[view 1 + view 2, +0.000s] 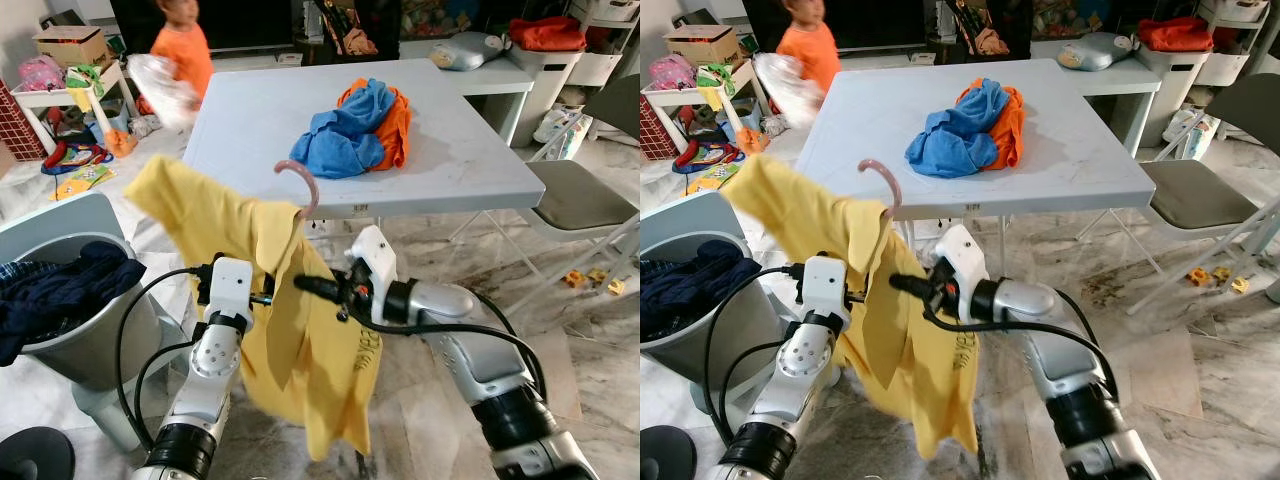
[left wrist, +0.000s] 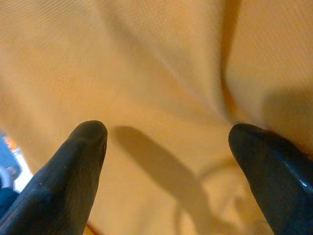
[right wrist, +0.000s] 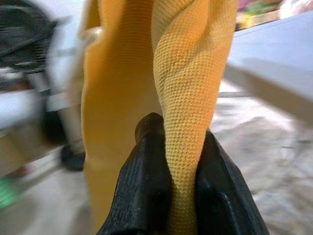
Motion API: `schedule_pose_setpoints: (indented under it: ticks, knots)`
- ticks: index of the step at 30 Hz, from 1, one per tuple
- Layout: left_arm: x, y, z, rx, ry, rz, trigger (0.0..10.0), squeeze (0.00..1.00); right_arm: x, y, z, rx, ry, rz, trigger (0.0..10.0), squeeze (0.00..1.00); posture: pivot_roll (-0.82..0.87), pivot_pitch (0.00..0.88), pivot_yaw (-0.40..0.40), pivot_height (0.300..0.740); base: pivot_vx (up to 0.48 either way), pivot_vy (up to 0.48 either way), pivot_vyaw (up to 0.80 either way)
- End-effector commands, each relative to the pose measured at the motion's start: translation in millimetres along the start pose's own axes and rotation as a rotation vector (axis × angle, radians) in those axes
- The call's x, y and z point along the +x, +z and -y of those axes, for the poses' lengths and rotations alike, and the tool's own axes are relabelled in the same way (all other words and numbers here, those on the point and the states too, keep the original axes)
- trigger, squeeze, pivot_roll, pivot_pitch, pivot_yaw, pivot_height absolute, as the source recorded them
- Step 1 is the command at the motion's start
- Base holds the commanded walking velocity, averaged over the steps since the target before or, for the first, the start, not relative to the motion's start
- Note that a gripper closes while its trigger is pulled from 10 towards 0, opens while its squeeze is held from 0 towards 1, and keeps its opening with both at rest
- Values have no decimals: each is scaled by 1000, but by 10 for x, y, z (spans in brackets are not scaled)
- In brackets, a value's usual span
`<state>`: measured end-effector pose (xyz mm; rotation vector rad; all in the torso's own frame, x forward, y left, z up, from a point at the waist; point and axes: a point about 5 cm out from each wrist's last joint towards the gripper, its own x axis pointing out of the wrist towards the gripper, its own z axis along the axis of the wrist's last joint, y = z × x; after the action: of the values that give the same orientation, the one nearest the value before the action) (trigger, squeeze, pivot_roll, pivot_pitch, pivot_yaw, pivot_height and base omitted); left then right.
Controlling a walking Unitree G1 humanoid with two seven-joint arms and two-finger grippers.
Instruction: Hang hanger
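A yellow shirt hangs on a pink hanger whose hook sticks up from its collar, held in the air in front of the white table. My right gripper comes in from the right and is shut on a fold of the yellow fabric just below the collar. My left gripper is open on the shirt's left side, its two black fingers spread wide with the yellow cloth right in front of them. In the eye views the shirt hides the left fingertips.
A pile of blue and orange clothes lies on the table. A grey laundry basket with dark clothes stands at my left. A person in an orange top is behind the table. A folding chair stands at the right.
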<state>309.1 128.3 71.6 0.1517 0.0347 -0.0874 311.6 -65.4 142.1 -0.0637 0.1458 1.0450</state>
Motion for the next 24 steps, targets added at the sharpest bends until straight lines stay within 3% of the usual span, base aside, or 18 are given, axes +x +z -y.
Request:
schedule_pose_setpoints:
  ticks: [1,13,15,18,19,24]
  knots:
    - [7,8,38,-7,-35,5,10000,0,48,211,51,-40,-38,88,10000,0,-16,0,38,740,0,0,0]
    - [7,41,215,-1,-148,15,10000,0,164,427,87,-64,-91,172,10000,0,-16,0,37,740,0,0,0]
    - [7,79,223,0,-159,31,10000,0,165,396,122,-113,-117,148,10000,0,-22,0,40,740,0,0,0]
    - [2,99,165,21,-125,45,10000,0,174,346,145,-177,-140,118,10000,0,-18,0,37,740,0,0,0]
    - [-3,100,73,41,-63,54,10000,0,181,325,152,-204,-159,108,10000,0,-17,0,36,740,0,0,0]
    - [-26,121,-29,46,-2,88,10000,0,211,291,156,-215,-173,99,10000,0,-12,0,30,740,0,0,0]
